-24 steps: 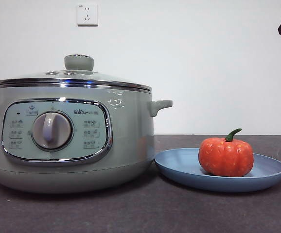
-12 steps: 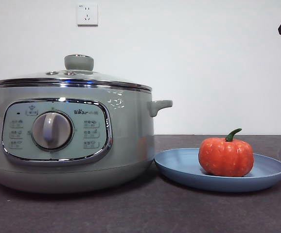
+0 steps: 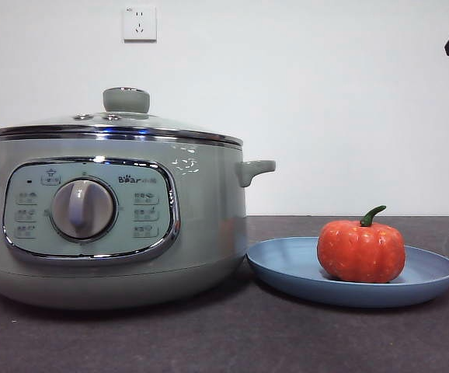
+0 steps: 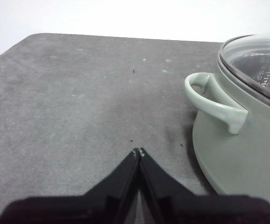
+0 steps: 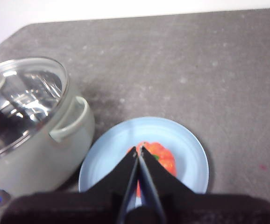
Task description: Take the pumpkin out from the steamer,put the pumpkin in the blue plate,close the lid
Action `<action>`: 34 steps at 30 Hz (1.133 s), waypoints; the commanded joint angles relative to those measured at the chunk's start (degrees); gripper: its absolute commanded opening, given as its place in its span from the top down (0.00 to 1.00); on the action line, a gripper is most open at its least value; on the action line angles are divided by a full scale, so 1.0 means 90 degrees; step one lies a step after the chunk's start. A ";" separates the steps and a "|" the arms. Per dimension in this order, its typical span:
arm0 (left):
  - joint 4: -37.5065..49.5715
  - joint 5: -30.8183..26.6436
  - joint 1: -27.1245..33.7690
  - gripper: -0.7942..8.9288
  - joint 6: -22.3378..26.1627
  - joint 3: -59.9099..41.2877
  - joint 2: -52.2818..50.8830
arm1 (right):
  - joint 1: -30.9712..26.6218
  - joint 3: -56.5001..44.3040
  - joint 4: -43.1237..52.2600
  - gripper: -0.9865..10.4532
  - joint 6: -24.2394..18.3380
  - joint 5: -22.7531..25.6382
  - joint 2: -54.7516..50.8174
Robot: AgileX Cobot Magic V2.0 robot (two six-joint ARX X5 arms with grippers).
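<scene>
While the lid covers the steamer, the pumpkin (upright) sits on the blue plate.

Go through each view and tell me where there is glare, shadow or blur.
Front view: sharp, bright glints on the lid rim and the steamer panel frame; soft shadow under the blue plate. Left wrist view: reflections in the glass lid, faint shadow beside the pot. Right wrist view: slightly soft, glare in the lid; pumpkin partly hidden behind the right gripper.
</scene>
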 commanded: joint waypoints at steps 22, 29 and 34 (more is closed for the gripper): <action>0.0049 0.0000 0.0024 0.92 -0.0036 -0.0117 -0.0019 | -0.2749 -0.3444 0.2220 0.91 -0.1190 -0.1076 -0.3368; 0.0049 0.0000 0.0024 0.92 -0.0036 -0.0117 -0.0019 | -0.2749 -0.3575 0.1362 0.91 -0.1103 -0.1071 -0.3565; 0.0049 0.0000 0.0024 0.92 -0.0036 -0.0117 -0.0019 | -0.2749 -0.3735 0.1727 0.91 -0.1013 -0.1073 -0.3565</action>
